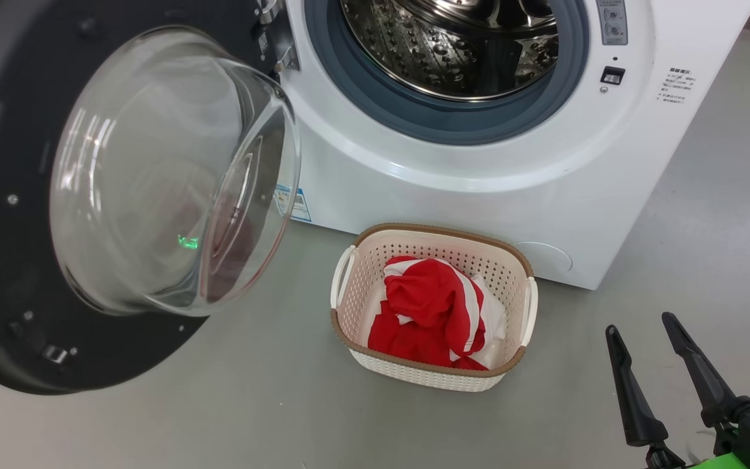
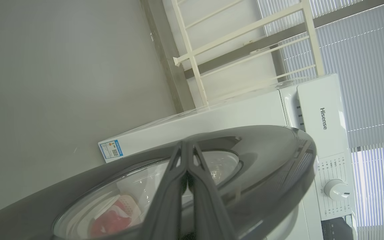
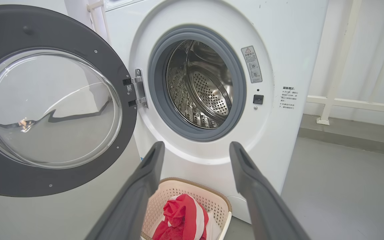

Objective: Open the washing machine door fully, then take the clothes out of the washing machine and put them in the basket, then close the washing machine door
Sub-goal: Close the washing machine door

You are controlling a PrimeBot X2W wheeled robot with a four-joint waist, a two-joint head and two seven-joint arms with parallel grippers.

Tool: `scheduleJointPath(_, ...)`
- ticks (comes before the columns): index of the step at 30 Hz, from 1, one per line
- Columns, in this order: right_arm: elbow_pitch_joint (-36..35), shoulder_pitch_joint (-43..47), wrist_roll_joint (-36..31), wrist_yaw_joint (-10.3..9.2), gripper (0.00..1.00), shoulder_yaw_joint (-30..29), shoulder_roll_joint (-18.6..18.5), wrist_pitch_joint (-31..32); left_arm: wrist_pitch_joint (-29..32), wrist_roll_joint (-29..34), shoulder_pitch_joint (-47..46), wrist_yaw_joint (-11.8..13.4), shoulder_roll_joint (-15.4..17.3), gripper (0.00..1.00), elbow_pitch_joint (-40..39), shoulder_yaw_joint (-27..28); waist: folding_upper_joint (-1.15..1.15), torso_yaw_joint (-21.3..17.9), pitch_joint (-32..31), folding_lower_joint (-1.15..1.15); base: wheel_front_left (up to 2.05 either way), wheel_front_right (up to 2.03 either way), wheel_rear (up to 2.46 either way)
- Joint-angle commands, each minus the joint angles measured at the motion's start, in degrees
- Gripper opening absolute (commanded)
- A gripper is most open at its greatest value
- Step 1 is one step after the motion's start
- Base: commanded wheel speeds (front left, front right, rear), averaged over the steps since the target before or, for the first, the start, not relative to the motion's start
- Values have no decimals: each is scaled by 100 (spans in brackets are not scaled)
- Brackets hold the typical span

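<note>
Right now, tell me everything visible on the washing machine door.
The washing machine door is round: a wide glossy black rim around a bulging clear glass bowl, with small screws and a metal catch on the inner rim. It stands swung wide open on the robot's left, inner face toward the head camera, joined by a metal hinge to the washing machine. The shut left gripper lies close over its outer face; contact is unclear.
</note>
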Motion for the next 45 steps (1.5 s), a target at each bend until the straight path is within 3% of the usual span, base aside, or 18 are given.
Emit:
scheduleJointPath(1, -129, -188, 52, 35, 100, 141, -95, -74, 121, -50, 116, 51, 132, 0, -222, 23, 0, 5, 1, 0, 0, 0, 0)
scheduleJointPath(25, 55, -250, 169, 35, 100, 156, -95, -242, 583, -479, 844, 478, -523, 0, -1999, 104, 0, 38, 11, 0, 0, 0, 0)
scheduleJointPath(45, 102, -263, 203, 35, 100, 178, -95, -262, 700, -616, 1160, 510, -1274, 0, -2720, -221, 0, -96, -52, 0, 0, 0, 0)
